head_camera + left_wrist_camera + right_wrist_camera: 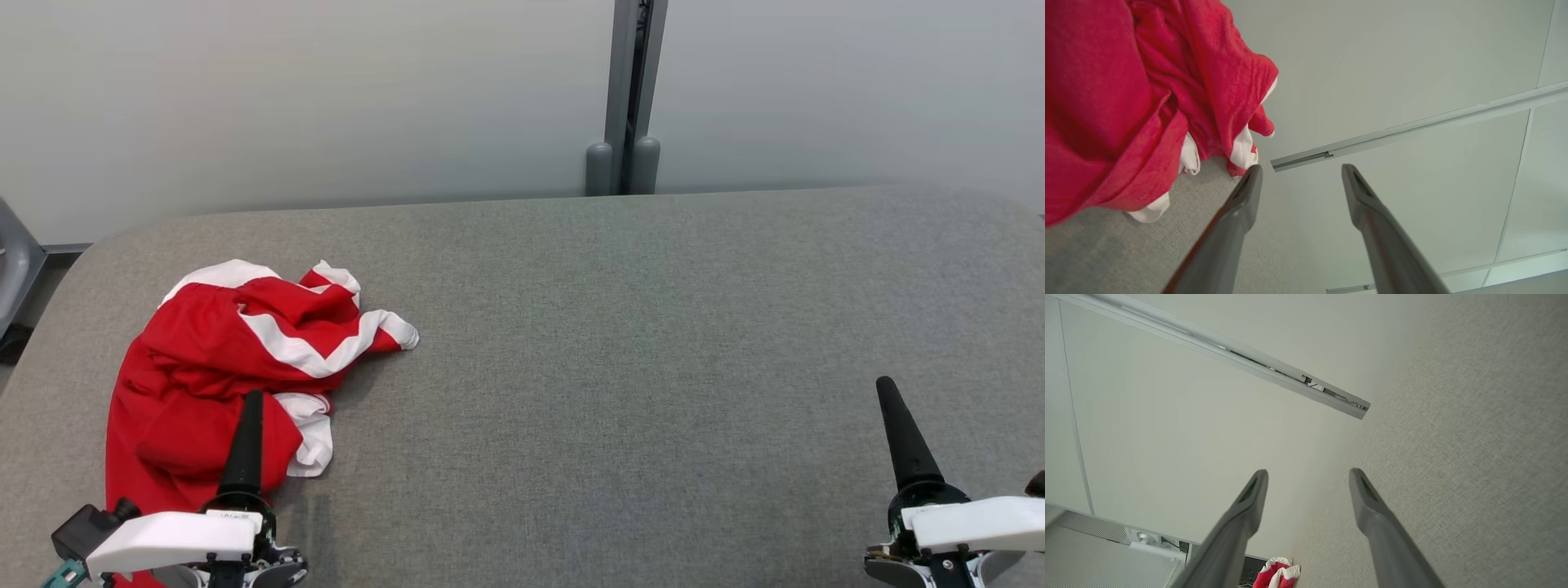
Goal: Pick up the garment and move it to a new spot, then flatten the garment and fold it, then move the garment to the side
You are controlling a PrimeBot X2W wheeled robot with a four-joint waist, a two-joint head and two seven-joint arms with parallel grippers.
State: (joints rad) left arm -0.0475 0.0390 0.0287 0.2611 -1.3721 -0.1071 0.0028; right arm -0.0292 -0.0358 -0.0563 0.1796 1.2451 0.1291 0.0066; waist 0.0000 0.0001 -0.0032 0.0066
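I target a raised fold of the crumpled red-and-white fabric garment [220, 359], left gripper [1302, 169] and right gripper [1308, 473] gaping empty.

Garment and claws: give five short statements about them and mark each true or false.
1. The red and white garment lies crumpled on the left part of the grey table. True.
2. The left claw is shut on the garment. False: its fingers stand apart and hold nothing.
3. The right claw is open and empty. True.
4. The garment is folded into a neat flat rectangle. False: it is bunched up and creased.
5. A grey upright post stands behind the table's far edge. True.
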